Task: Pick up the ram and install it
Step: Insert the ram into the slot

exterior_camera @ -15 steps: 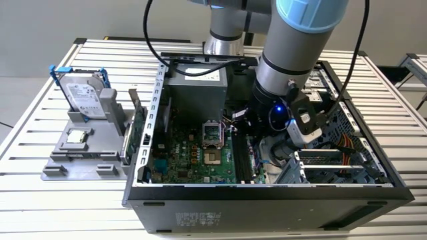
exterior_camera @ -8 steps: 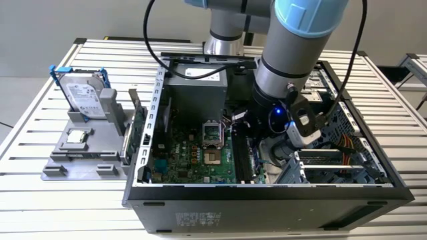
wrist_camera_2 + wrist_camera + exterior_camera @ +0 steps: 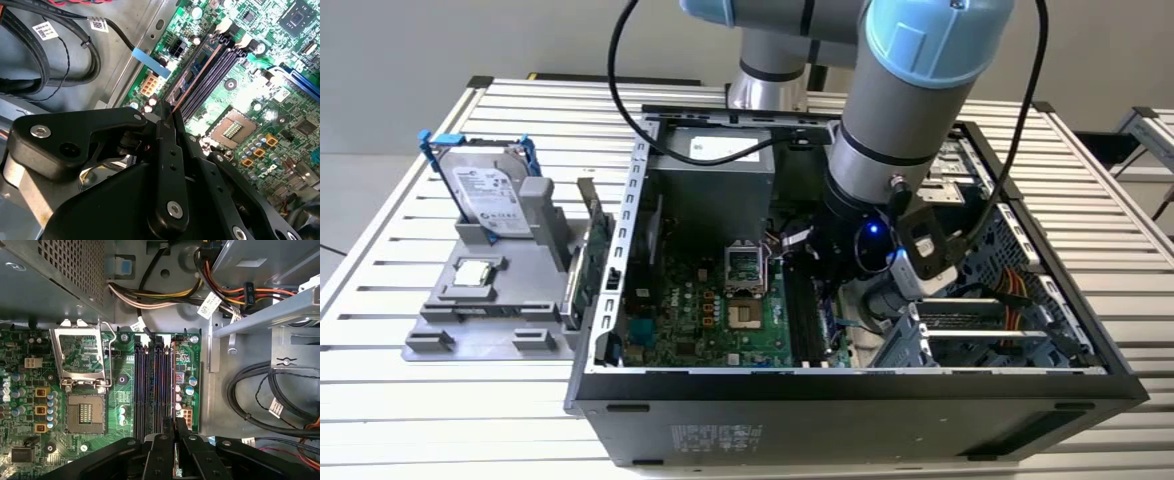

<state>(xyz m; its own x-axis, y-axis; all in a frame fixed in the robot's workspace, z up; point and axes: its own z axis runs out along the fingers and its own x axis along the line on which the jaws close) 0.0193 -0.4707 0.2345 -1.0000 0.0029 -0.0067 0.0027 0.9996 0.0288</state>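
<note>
My gripper (image 3: 838, 285) reaches down into the open computer case (image 3: 854, 395), over the motherboard's memory slots (image 3: 150, 390). In both wrist views its black fingers (image 3: 162, 450) stand close together, shut on the ram (image 3: 192, 80). The ram shows edge-on as a thin dark strip with a copper-coloured edge, lined up along the outermost slot beside the other dark slots (image 3: 220, 65). The same ram (image 3: 173, 390) runs straight out from the fingertips (image 3: 165, 120). I cannot tell whether it is pressed fully down into the slot.
A CPU socket (image 3: 82, 412) lies beside the slots, the power supply (image 3: 714, 190) behind them. Black cables (image 3: 260, 400) and a metal drive cage (image 3: 987, 320) crowd the other side. Outside the case, a grey stand (image 3: 480, 300) holds a blue-framed hard drive (image 3: 487, 195), with a green card (image 3: 596, 270) nearby.
</note>
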